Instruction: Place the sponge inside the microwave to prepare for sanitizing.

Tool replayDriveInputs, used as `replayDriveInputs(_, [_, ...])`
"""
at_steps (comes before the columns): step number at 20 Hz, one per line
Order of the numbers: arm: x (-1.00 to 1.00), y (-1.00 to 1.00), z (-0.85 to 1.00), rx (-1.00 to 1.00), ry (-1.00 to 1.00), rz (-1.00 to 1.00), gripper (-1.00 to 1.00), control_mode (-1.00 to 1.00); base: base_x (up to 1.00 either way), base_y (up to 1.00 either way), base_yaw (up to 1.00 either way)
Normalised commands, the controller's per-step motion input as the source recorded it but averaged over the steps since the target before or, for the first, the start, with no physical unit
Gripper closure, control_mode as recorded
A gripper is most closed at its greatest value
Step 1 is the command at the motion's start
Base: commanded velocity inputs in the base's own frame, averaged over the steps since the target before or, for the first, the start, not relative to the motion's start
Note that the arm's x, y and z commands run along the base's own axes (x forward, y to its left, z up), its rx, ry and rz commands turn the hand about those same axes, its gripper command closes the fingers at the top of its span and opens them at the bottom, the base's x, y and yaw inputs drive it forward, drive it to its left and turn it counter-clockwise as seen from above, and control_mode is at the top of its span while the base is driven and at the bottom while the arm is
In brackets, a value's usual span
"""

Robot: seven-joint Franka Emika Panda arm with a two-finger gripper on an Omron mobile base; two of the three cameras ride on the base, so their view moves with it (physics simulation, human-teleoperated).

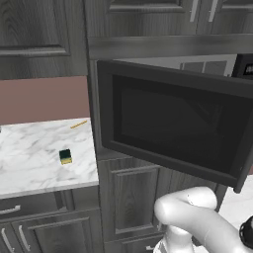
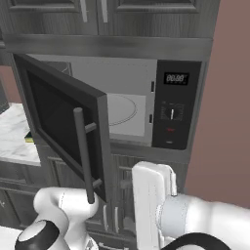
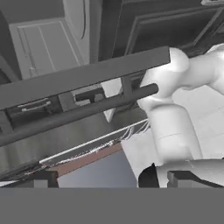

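Left base view shows the sponge (image 1: pixel 65 156) lying flat on the white marble counter (image 1: pixel 29 163), green layer up, well apart from the arm and untouched; a thin yellow-orange stick (image 1: pixel 78 124) lies farther back near the wall. To its right the microwave (image 2: pixel 146 102) stands built into the dark cabinets, its door (image 1: pixel 173 123) swung wide toward the robot — which leaves the light grey cavity and the round turntable (image 2: pixel 122 111) exposed in the right base view, ready to receive something. The control panel (image 2: pixel 174 105) sits at the right of the opening.

Hand view looks along the gripper (image 3: pixel 111 179) at the door's bar handle (image 3: pixel 78 111), which runs across just ahead of the finger tips; the jaws stand spread apart with nothing between them. That fits a hand not gripping the handle, with the door already open.

By my reading the opening step is done and the sponge has not yet been fetched — the arm would need to swing left over the counter, and the open door projecting into the workspace is the obstacle to avoid.
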Motion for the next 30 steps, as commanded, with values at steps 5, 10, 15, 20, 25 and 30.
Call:
replayDriveInputs(5, [1.0, -0.17, -0.2, 0.3, -0.01, 0.3, -1.0, -1.0, 0.0, 0.0, 0.0])
replayDriveInputs(10, [0.99, -0.23, -0.28, 0.23, -0.08, 0.26, -1.0, -1.0, 0.0, 0.0, 0.0])
replayDriveInputs(15, [0.64, -0.06, -0.06, 0.08, -0.03, 0.22, -1.0, -1.0, 0.0, 0.0, 0.0])
replayDriveInputs(20, [0.41, 0.01, 0.0, 0.0, 0.0, 0.08, -1.0, -1.0, 0.0, 0.0, 0.0])
replayDriveInputs(25, [0.03, 0.32, 0.0, 0.0, 0.0, 0.0, -1.0, -1.0, 0.0, 0.0, 0.0])
replayDriveInputs(30, [0.0, 0.58, 0.0, 0.0, 0.0, 0.0, -1.0, -1.0, 0.0, 0.0, 0.0])
